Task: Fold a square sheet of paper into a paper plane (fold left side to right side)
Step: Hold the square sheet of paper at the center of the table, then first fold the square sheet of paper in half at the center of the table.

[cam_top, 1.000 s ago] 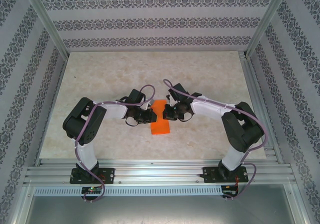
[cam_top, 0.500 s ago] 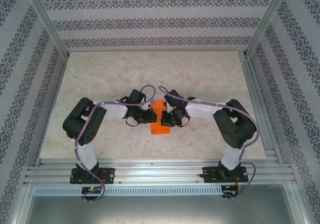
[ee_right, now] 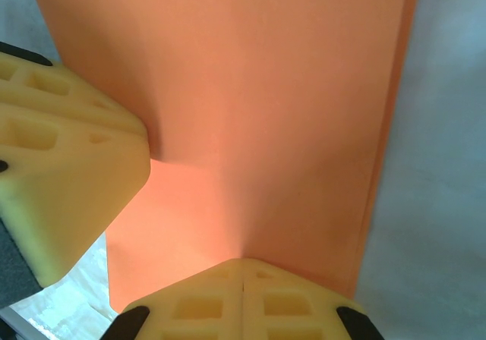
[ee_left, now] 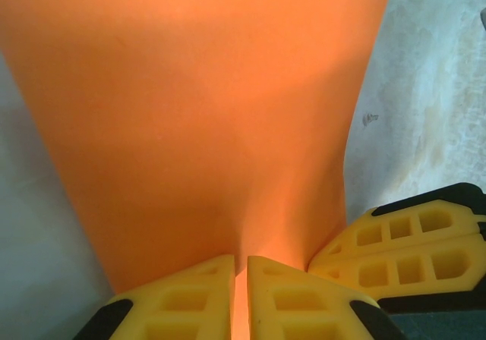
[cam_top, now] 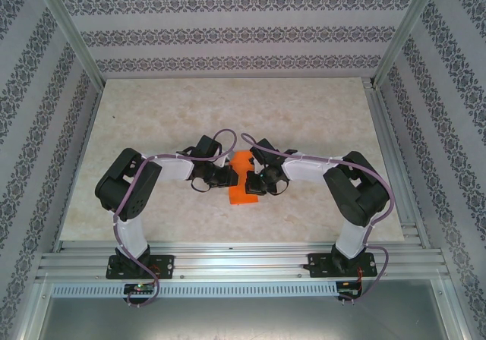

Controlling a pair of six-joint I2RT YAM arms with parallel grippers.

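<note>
The square sheet of paper (cam_top: 242,193) is bright orange and lies doubled over at the middle of the table, between both arms. From the left, my left gripper (cam_top: 231,177) is slightly open over it; in the left wrist view (ee_left: 240,261) a strip of orange paper (ee_left: 197,112) runs between the yellow fingers and curves upward. My right gripper (cam_top: 254,182) comes in from the right, shut, its joined tips (ee_right: 242,262) resting against the paper (ee_right: 258,105). Its yellow fingers (ee_left: 410,241) sit right beside the left gripper's. No paper shows between the right fingers.
The beige tabletop (cam_top: 167,112) stretches behind and to both sides of the arms. Patterned walls and a metal frame (cam_top: 72,33) close it in. An aluminium rail (cam_top: 243,260) carrying the arm bases runs along the near edge.
My right gripper has moved slightly nearer and lower, ending close to the left gripper. The left gripper has kept its place and is still slightly open.
</note>
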